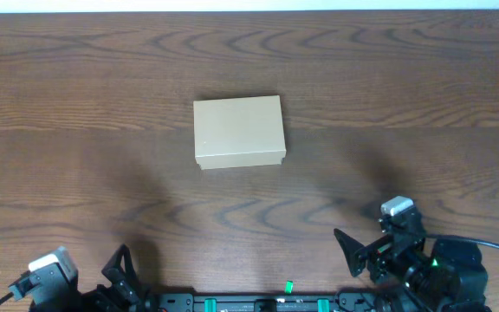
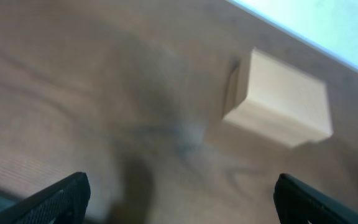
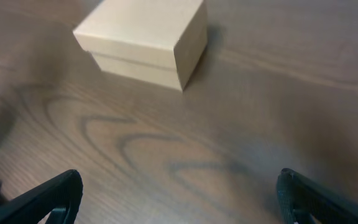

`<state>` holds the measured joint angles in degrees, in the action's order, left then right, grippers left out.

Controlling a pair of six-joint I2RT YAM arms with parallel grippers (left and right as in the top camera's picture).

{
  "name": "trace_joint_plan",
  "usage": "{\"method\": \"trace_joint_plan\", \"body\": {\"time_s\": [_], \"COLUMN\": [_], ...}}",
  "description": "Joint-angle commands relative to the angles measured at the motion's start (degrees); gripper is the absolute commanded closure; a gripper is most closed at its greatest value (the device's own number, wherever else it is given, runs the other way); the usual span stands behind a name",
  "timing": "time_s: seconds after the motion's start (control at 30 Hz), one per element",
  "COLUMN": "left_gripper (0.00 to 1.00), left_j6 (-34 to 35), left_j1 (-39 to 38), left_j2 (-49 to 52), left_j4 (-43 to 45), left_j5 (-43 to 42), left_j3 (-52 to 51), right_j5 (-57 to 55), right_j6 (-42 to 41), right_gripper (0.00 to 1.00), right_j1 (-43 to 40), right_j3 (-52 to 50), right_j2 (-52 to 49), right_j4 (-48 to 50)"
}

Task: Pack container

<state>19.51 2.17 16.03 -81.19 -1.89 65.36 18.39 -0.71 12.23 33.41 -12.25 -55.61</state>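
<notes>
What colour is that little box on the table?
Plain tan-brown cardboard box, no markings visible; the right wrist view shows it best.

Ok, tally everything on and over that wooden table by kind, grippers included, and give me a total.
Tan-brown rectangular cardboard box, lid shut: 1
Black two-finger grippers, both open and empty: 2 (left gripper, right gripper)
Total: 3

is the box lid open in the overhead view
No, the cardboard box is shut, its top lying flat and flush all round.
</notes>
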Motion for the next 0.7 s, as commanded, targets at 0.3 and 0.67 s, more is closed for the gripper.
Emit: {"method": "trace_joint_plan", "body": {"time_s": [0.3, 0.67], "left_gripper": [0.05, 0.04], "left_j6": [0.9, 2.78], "left_j1": [0.24, 0.52], "left_j2": [-0.02, -0.07], "left_j4": [-4.26, -2.45], "left_j5": [-0.94, -1.11], "left_j3": [-6.43, -10.93], "right_j5": [-0.39, -0.44], "right_j6": [-0.55, -0.52], "right_gripper": [0.01, 0.01], "right_j1": [-0.74, -0.74], "right_j3": [-8.24, -11.52], "right_j2": [3.08, 3.08], "right_j4": [-1.7, -0.76]}}
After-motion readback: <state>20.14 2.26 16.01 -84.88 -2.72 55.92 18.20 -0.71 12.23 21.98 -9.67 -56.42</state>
